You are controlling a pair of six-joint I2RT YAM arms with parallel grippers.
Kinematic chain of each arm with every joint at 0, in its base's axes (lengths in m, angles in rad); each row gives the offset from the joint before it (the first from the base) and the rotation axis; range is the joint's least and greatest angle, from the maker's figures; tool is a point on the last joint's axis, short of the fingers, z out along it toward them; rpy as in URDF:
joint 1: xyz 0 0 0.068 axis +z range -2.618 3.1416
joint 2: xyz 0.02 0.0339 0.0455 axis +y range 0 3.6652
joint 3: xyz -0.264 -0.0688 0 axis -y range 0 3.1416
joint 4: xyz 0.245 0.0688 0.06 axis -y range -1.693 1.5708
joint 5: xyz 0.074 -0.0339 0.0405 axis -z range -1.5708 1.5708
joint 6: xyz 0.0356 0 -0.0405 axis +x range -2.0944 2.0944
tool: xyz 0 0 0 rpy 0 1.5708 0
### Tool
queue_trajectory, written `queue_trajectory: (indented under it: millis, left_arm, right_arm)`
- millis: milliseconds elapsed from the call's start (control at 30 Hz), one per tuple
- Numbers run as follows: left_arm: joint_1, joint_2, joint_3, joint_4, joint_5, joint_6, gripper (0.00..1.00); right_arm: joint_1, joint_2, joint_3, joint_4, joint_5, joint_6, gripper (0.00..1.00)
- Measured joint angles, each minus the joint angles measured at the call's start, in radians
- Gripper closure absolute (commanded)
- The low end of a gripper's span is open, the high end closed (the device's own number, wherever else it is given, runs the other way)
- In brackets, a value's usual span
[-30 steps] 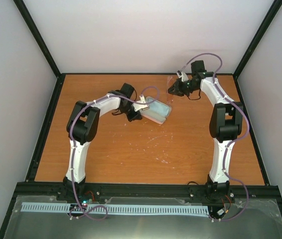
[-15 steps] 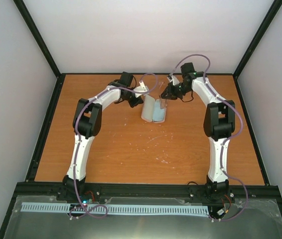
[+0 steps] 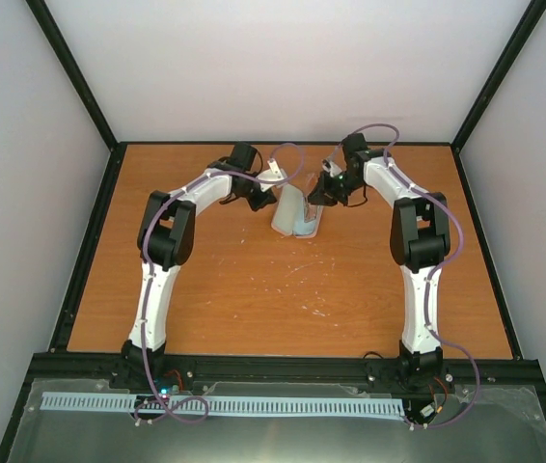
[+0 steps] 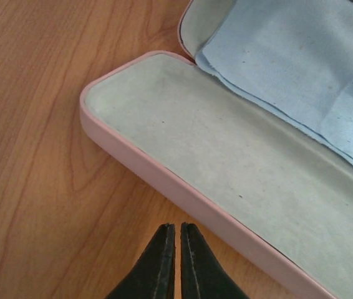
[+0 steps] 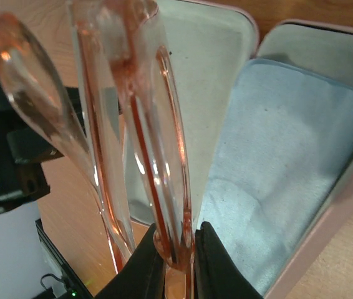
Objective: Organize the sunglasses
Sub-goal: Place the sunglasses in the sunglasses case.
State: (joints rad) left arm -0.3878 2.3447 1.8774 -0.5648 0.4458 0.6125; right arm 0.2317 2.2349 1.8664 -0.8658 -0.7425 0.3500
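Observation:
The sunglasses [image 5: 151, 143], translucent amber, hang in my right gripper [image 5: 178, 249], which is shut on their frame. They hover over the open pink case [image 5: 214, 75] and the light blue cloth [image 5: 289, 162] lying in it. In the top view the right gripper [image 3: 319, 196] is at the case's far right side, and the case [image 3: 297, 214] sits at the back middle of the table. My left gripper [image 4: 178, 229] is shut with nothing in it, its tips just off the pink rim of the case [image 4: 164, 180]. The cloth [image 4: 301, 81] covers the case's other half.
The wooden table [image 3: 254, 289] spreads toward the near edge. Black frame rails [image 3: 90, 241] run along its sides and the white walls stand behind. Both arms meet at the back middle, one on each side of the case.
The right gripper has carried the sunglasses leftward to the case. The left gripper shifted slightly toward the back, and the case now stands opened wide.

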Motion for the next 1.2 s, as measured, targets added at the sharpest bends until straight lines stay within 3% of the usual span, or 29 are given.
queue_trajectory:
  millis: [667,867,1200]
  left_arm:
    - [0.034,-0.133,-0.170,0.101,0.022,-0.021,0.93]
    - [0.035,-0.136,-0.181,0.109,0.023,-0.024,0.93]
    - [0.035,-0.137,-0.181,0.124,0.030,-0.024,0.93]
  right_arm:
    - [0.050,0.110,0.041,-0.020,0.076,0.111,0.97]
    - [0.050,0.138,0.106,-0.061,0.093,0.110,0.87]
    - [0.050,0.171,0.156,-0.170,0.145,0.102,0.84]
